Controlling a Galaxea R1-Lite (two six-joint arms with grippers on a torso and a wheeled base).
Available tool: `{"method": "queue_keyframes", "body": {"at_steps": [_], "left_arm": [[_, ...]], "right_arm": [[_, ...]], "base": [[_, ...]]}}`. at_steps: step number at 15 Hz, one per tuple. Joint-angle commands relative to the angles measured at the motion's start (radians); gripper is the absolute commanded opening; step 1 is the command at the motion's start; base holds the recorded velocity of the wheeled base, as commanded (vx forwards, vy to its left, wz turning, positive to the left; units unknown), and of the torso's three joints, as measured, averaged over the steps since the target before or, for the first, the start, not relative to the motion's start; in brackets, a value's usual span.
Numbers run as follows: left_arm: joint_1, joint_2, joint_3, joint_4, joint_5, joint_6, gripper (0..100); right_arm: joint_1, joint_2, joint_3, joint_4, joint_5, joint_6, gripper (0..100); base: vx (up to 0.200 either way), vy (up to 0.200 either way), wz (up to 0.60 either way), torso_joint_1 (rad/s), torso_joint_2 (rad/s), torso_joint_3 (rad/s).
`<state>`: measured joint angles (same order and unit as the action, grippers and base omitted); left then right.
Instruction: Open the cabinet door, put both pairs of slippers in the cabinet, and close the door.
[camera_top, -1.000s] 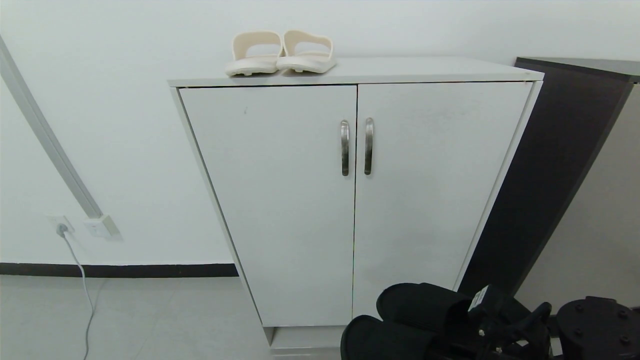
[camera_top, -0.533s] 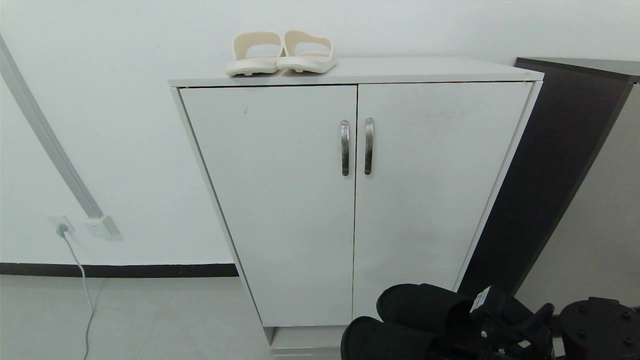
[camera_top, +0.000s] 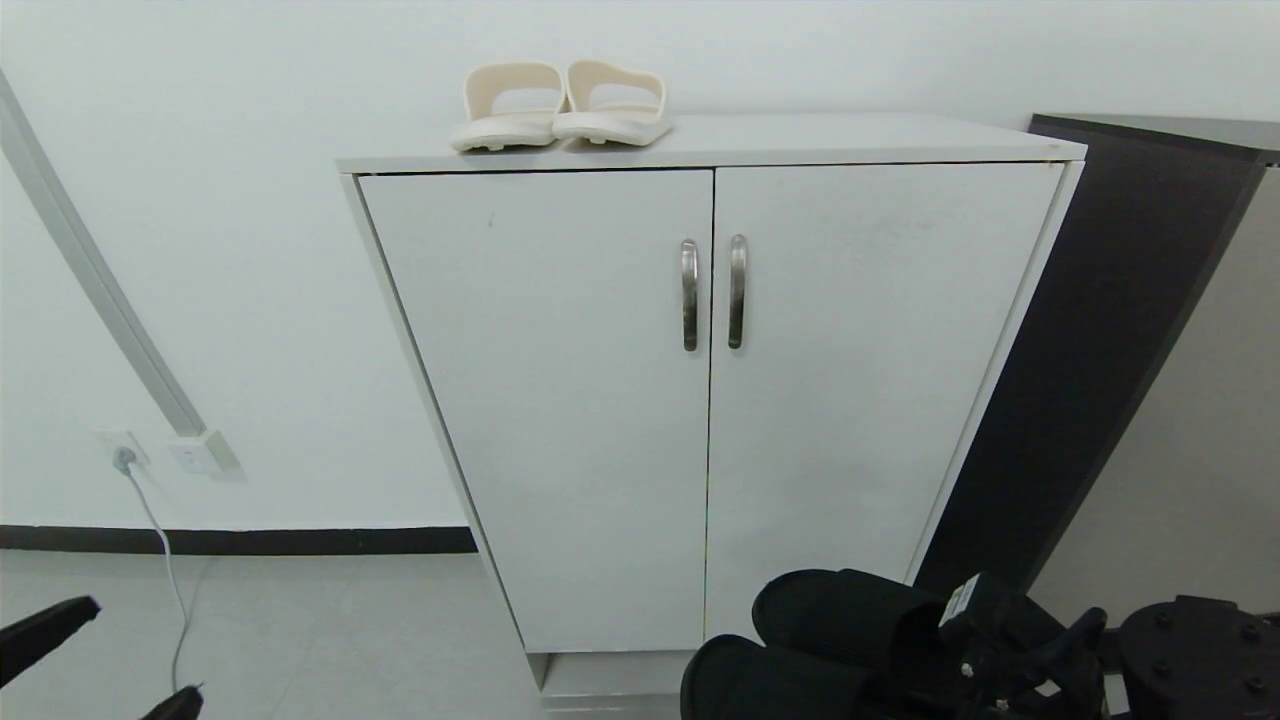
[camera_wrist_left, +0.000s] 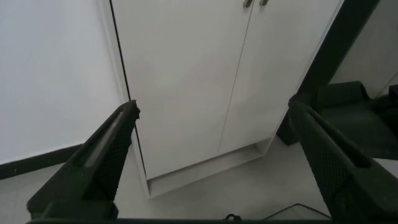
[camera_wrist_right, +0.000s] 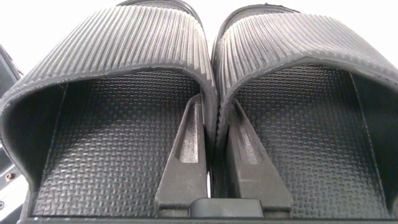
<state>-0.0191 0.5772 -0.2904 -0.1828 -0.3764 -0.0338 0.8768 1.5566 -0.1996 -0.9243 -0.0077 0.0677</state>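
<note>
Two ribbed black slippers (camera_wrist_right: 124, 62) in right jaws; smooth cream pair (camera_top: 520, 130) atop cabinet (camera_top: 560, 400).

The left claw (camera_top: 145, 647) has been brought in above the floor (camera_top: 300, 640), left of the cabinet (camera_top: 560, 420). Its jaws are held apart.

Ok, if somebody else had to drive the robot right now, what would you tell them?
Left gripper: open, empty, low and left of the white two-door cabinet.
Right gripper: shut on the black ribbed rubber slippers, pinching their inner walls together, low before the cabinet.
Cream plastic slippers: on the cabinet's top.
Both doors shut.
Done: black pair picked up.
To do: open a door, put both pairs in, close it.
</note>
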Motion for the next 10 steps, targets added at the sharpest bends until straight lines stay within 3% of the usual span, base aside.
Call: {"method": "queue_keyframes", "body": {"at_steps": [1,3,7,8,10], "left_arm": [[-0.001,0.213,-0.012,-0.103,-0.027,-0.001,100],[-0.010,0.320,-0.013,-0.216,-0.059,-0.003,100],[-0.143,0.501,-0.061,-0.383,-0.065,-0.012,100],[-0.171,0.541,-0.095,-0.408,-0.064,-0.032,100],[-0.237,0.613,-0.171,-0.443,-0.062,-0.115,100]], "right_arm": [[0.001,0.010,-0.001,-0.005,0.000,0.000,0],[0.001,0.013,0.000,-0.024,0.000,0.001,0],[0.001,0.030,0.000,-0.025,0.000,0.000,0],[0.001,0.026,0.000,-0.030,0.000,0.000,0],[0.001,0.026,0.002,-0.031,0.000,0.000,0]], "base": [[0.000,0.000,0.00,0.000,0.00,0.000],[0.000,0.000,0.00,0.000,0.00,0.000],[0.000,0.000,0.00,0.000,0.00,0.000],[0.000,0.000,0.00,0.000,0.00,0.000],[0.000,0.000,0.00,0.000,0.00,0.000]]}}
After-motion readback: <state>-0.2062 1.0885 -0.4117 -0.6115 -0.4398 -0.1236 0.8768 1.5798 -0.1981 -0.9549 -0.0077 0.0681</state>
